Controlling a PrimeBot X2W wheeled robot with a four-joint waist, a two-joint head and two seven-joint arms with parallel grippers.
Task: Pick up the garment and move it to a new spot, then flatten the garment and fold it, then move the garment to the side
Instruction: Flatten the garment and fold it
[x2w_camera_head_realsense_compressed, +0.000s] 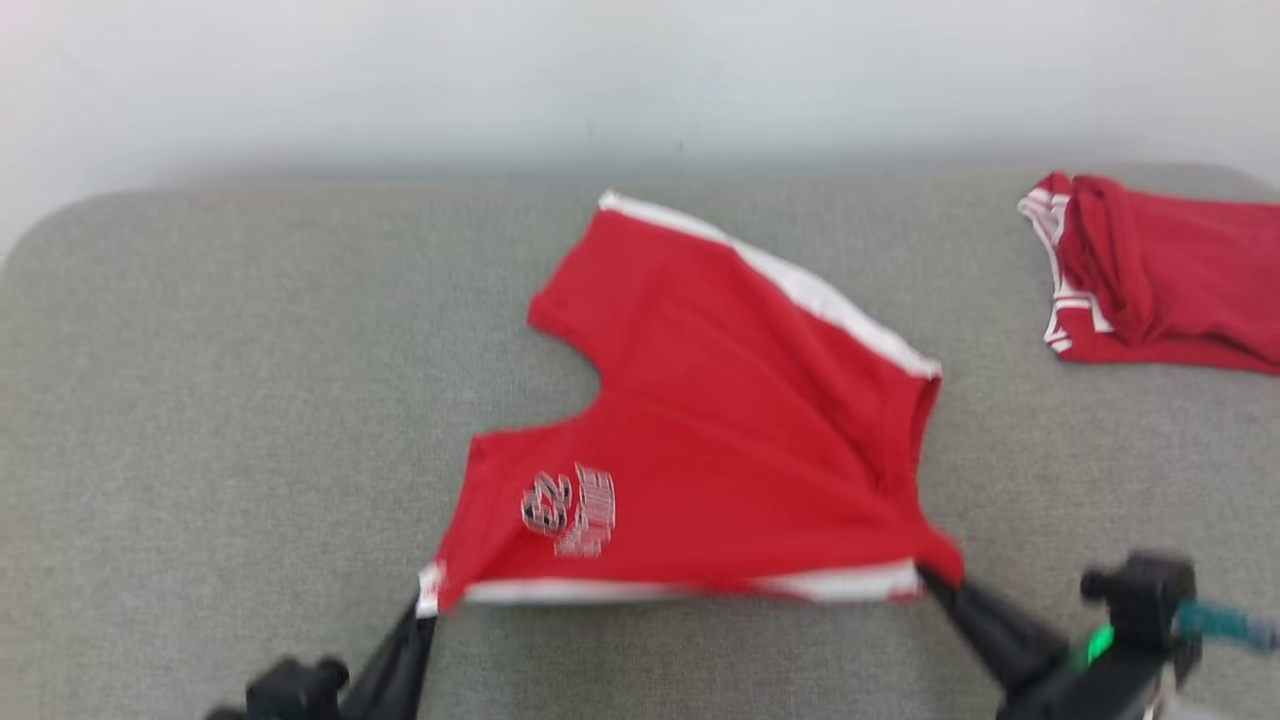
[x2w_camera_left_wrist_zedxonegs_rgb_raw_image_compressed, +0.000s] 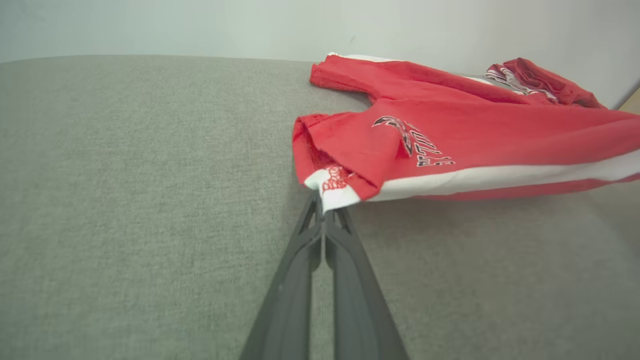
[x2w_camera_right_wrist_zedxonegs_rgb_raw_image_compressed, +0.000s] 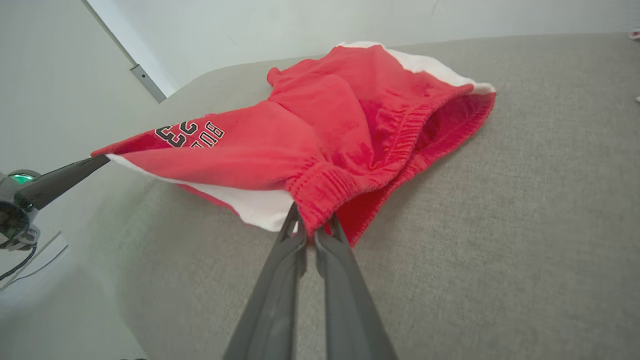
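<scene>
Both grippers (x2w_camera_left_wrist_zedxonegs_rgb_raw_image_compressed: 325, 202) (x2w_camera_right_wrist_zedxonegs_rgb_raw_image_compressed: 312, 232) pinching shorts (x2w_camera_head_realsense_compressed: 720, 400), right on waistband (x2w_camera_right_wrist_zedxonegs_rgb_raw_image_compressed: 320, 187)

In the head view we find the garment (x2w_camera_head_realsense_compressed: 720, 420) at the centre of the frame, on the surface (x2w_camera_head_realsense_compressed: 220, 400). Its far corner points to the upper middle, and its near edge is held just off the surface along the lower middle. The left tool (x2w_camera_head_realsense_compressed: 422, 608) stands at the lower left and pinches the garment's lower-left corner. The right tool (x2w_camera_head_realsense_compressed: 928, 578) stands at the lower right and pinches the lower-right corner. A second garment (x2w_camera_head_realsense_compressed: 1160, 280) lies on the surface at the upper right, well apart. A wall (x2w_camera_head_realsense_compressed: 640, 70) stands behind the surface, across the top.
</scene>
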